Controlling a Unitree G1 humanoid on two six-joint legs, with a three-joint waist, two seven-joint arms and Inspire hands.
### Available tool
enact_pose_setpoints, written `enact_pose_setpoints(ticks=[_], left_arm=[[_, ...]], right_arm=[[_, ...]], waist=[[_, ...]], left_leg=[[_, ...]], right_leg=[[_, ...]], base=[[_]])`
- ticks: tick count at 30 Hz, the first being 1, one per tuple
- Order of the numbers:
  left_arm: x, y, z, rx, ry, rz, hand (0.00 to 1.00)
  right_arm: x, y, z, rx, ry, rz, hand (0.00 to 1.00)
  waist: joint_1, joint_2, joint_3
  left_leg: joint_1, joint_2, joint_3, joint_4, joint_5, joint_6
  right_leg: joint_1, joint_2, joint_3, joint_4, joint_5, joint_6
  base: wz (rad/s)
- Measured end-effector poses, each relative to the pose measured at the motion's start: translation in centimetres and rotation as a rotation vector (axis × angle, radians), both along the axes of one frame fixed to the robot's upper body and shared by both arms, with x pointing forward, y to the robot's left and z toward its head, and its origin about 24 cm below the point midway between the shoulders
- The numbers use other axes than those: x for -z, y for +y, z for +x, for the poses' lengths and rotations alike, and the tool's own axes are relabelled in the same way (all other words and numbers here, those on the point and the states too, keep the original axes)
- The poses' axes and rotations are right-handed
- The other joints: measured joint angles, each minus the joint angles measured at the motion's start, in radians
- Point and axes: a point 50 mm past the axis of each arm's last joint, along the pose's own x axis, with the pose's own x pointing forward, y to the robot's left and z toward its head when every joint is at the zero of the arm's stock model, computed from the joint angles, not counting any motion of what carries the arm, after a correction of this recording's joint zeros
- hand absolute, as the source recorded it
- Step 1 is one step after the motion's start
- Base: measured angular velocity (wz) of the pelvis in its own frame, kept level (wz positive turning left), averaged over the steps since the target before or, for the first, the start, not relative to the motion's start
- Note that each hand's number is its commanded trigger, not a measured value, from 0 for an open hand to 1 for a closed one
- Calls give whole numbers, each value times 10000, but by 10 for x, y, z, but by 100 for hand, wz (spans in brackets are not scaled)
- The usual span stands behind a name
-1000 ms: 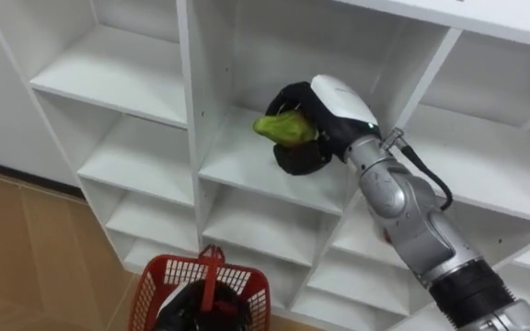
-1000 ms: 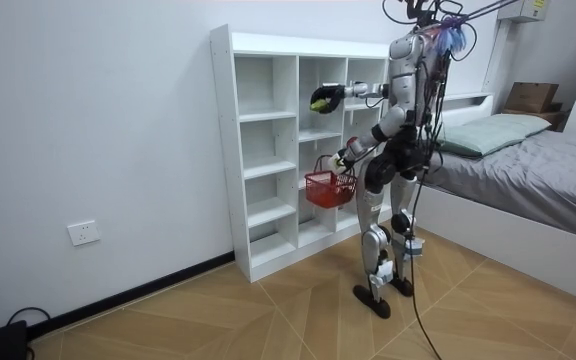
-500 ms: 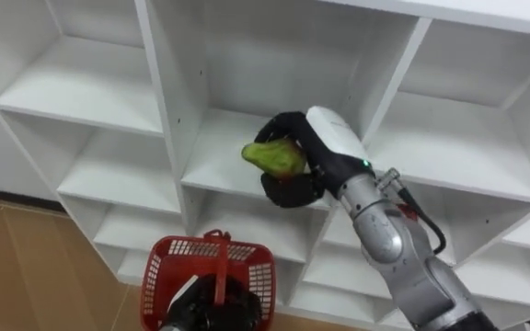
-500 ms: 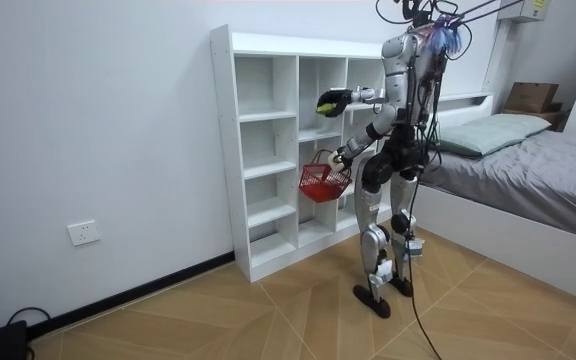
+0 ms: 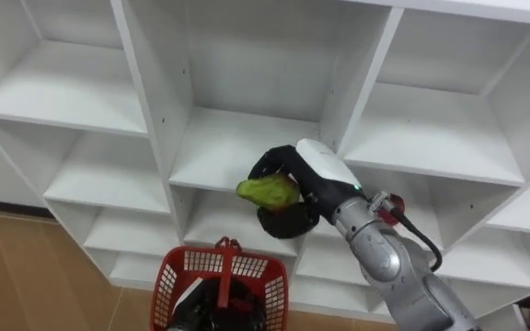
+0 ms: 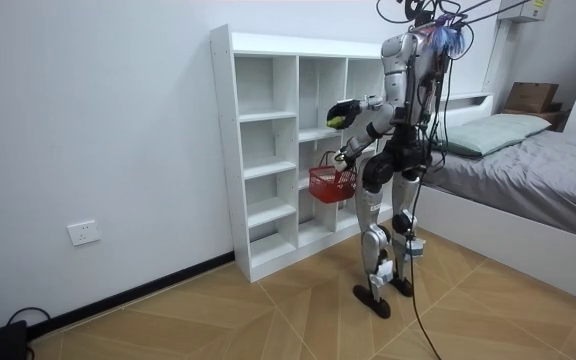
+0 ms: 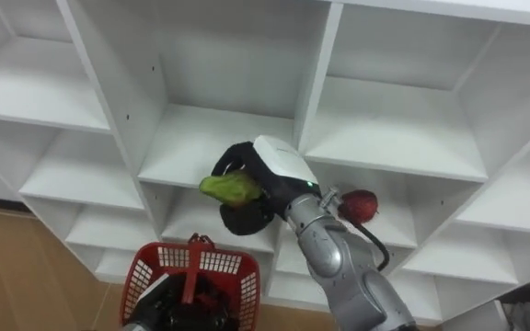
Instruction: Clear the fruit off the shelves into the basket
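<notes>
Left eye view: I read the right hand point(image 5: 294, 184) in front of the white open-shelf closet point(image 5: 145, 119), level with the front edge of the middle column's shelf board. Its fingers and thumb are curled round the elongated yellow-green fruit point(image 5: 267, 190), whose pointed end sticks out toward the view's left. The fruit is clear of the shelf board and sits above the red plastic mesh basket point(image 5: 175, 280). The basket is at the view's bottom edge, with its handle upright. The left hand point(image 5: 217, 311) shows as a dark shape at the near end of that handle; from here I cannot tell how its fingers lie.

Right eye view: I see the same grasp on the yellow-green fruit. A round dark-red fruit point(image 7: 358, 205) lies in the compartment under the right column's shelf board, just beside the right forearm and partly behind it.

Room view: The robot stands upright, facing the closet near the end on the room view's right. A grey bed point(image 6: 528, 165) is behind it. The right hand holds the yellow-green fruit in front of the shelves at chest height. The red basket hangs by its handle from the left hand, which is closed on it, directly below the fruit.
</notes>
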Motion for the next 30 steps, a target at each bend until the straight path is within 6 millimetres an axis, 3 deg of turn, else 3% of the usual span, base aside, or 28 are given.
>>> enact_pose_setpoints(ticks=[13,24,30], left_arm=[[-1,6,2,-73,-70,186,100],[-2,5,3,-80,-133,207,100],[-3,6,4,-101,-255,194,100]], right_arm=[[54,-22,-27,509,2527,-720,100],[73,-25,-36,595,3505,-995,100],[74,-23,-38,476,3529,-1033,100]], waist=[[-163,-124,-35],[0,-93,-37],[-5,-41,-41]], left_leg=[[-62,1,79,11,0,0],[-69,-3,65,12,0,1],[-67,-2,69,13,0,1]], right_leg=[[-159,-17,29,15,-2,5],[-145,-23,20,4,-2,7],[-146,-23,27,4,-2,7]], base=[[-1],[0],[0]])
